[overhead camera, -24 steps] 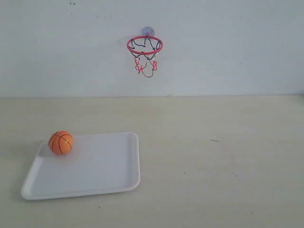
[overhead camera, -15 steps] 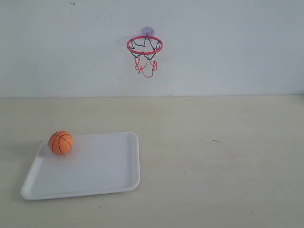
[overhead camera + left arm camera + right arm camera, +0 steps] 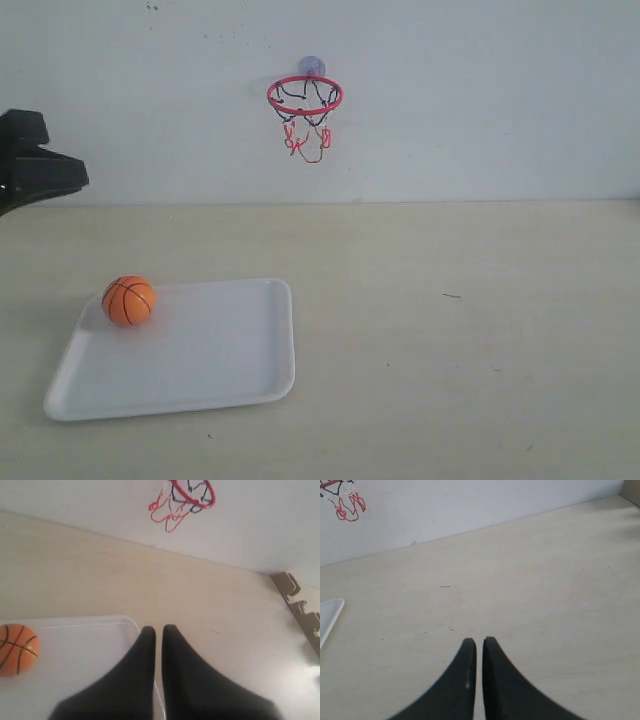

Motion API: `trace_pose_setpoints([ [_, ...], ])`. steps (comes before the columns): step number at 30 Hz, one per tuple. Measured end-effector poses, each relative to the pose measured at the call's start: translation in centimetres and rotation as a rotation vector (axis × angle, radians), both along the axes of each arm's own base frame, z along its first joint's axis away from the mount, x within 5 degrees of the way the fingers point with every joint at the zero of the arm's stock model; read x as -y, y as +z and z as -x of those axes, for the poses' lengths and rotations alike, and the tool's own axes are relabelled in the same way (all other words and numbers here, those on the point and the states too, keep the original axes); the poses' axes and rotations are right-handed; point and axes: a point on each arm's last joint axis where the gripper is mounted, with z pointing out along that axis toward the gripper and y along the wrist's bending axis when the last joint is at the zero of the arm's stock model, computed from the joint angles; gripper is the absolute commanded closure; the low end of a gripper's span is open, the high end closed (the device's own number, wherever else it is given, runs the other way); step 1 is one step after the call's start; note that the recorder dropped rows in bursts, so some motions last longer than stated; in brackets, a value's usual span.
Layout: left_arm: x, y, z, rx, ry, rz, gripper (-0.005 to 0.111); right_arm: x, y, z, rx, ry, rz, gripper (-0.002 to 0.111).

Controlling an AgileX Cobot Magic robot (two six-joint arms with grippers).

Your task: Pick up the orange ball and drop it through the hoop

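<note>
The orange ball [image 3: 129, 300] with black seams rests in the far left corner of a white tray [image 3: 230, 350]; the left wrist view shows the ball [image 3: 16, 649] too. High on the white wall hangs the hoop [image 3: 305, 96], red ring with dark and red net, seen as well from the left wrist [image 3: 192, 492]. My left gripper [image 3: 158, 629] is shut and empty, high at the left of the exterior view, well apart from the ball. Part of the left arm [image 3: 35, 160] shows at the left edge. My right gripper [image 3: 479, 641] is shut and empty over bare table.
The beige table [image 3: 460, 330] runs to the wall. A faint dark scratch [image 3: 452, 295] marks it right of centre. A tan notched bracket [image 3: 300, 607] stands at the table's side in the left wrist view. The tray's corner [image 3: 330, 612] shows in the right wrist view.
The left arm has come into the exterior view at the left edge; it was out of sight before. The ball, tray and hoop have not moved.
</note>
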Motion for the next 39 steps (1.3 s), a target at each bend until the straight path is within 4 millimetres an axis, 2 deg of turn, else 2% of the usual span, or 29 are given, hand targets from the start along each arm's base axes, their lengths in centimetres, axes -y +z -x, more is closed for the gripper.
trace_pose_setpoints([
  [2, 0.3, -1.1, -1.3, -0.047, -0.056, -0.003, 0.103, 0.0, 0.0, 0.0, 0.0, 0.0, 0.0, 0.104],
  [7, 1.0, -0.4, -0.5, 0.006, -0.178, -0.026, 0.103, 0.0, 0.0, 0.0, 0.0, 0.0, 0.0, 0.104],
  [9, 1.6, 1.1, 0.9, 0.05, -0.256, 0.0, 0.103, 0.0, 0.0, 0.0, 0.0, 0.0, 0.0, 0.104],
  [12, 2.7, 2.6, 4.8, 0.088, -0.413, 0.062, 0.103, 0.0, 0.0, 0.0, 0.0, 0.0, 0.0, 0.104],
  [16, 2.8, 2.3, 6.8, 0.093, -0.412, 0.064, 0.103, 0.0, 0.0, 0.0, 0.0, 0.0, 0.0, 0.104],
  [21, 2.9, 0.6, 9.5, 0.066, -0.416, 0.077, 0.103, 0.0, 0.0, 0.0, 0.0, 0.0, 0.0, 0.104],
  [27, 3.0, 0.0, 11.6, 0.081, -0.417, 0.067, 0.103, 0.0, 0.0, 0.0, 0.0, 0.0, 0.0, 0.104],
  [30, 2.8, -0.2, 11.9, 0.115, -0.383, 0.044, 0.103, 0.0, 0.0, 0.0, 0.0, 0.0, 0.0, 0.104],
  [35, 2.2, 0.2, 11.8, 0.3, -0.308, -0.059, 0.103, 0.0, 0.0, 0.0, 0.0, 0.0, 0.0, 0.104],
  [39, 0.9, 0.2, 10.8, 0.343, -0.148, -0.186, 0.103, 0.0, 0.0, 0.0, 0.0, 0.0, 0.0, 0.104],
])
